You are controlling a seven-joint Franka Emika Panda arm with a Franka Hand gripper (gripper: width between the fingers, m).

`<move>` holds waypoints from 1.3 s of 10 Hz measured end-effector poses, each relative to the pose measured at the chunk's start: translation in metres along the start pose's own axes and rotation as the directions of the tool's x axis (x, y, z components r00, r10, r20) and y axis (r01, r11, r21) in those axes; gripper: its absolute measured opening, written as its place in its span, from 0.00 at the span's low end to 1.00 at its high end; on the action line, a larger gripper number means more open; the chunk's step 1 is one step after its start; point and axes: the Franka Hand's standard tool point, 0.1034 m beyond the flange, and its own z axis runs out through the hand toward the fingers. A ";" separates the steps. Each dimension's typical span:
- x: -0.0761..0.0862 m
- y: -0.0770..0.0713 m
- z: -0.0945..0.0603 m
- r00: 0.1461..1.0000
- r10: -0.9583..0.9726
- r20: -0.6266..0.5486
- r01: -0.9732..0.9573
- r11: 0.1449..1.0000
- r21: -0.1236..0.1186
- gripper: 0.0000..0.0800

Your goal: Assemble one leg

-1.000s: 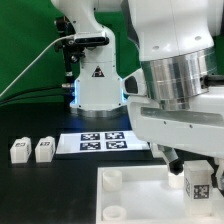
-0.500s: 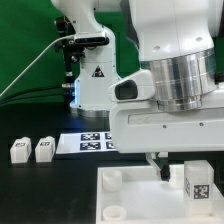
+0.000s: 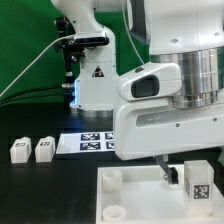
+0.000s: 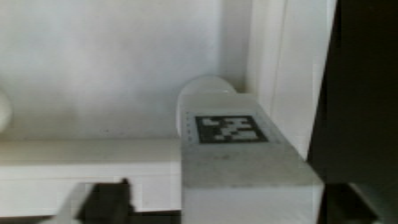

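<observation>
The leg [image 3: 197, 180] was seated upright on the tabletop part [image 3: 135, 195]; the hand was partly open; a brush could topple it.

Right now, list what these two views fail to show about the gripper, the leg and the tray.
- Gripper: in the exterior view the arm's housing hides part of the fingers; how far open is unclear.
- Leg: the wrist view is blurred.
- Tray: its near part and right side fall outside the exterior view.
- Two spare legs: tags too small to read.
</observation>
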 end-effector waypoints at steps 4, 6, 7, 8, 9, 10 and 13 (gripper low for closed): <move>0.000 0.000 0.000 0.930 0.368 0.001 -0.368 0.930 0.002 0.36; -0.001 0.001 0.000 0.679 0.734 -0.009 -0.734 0.679 -0.011 0.36; -0.001 0.001 0.000 0.484 0.875 -0.002 -0.875 0.484 -0.008 0.36; -0.002 0.003 0.000 0.279 0.960 0.019 -0.960 0.279 -0.003 0.36; -0.002 0.005 0.001 0.153 0.987 0.038 -0.988 0.153 0.000 0.36; -0.002 0.004 0.001 0.063 0.997 0.046 -0.998 0.063 -0.002 0.36; -0.003 0.002 0.001 -0.134 0.990 0.049 -0.991 -0.133 -0.016 0.36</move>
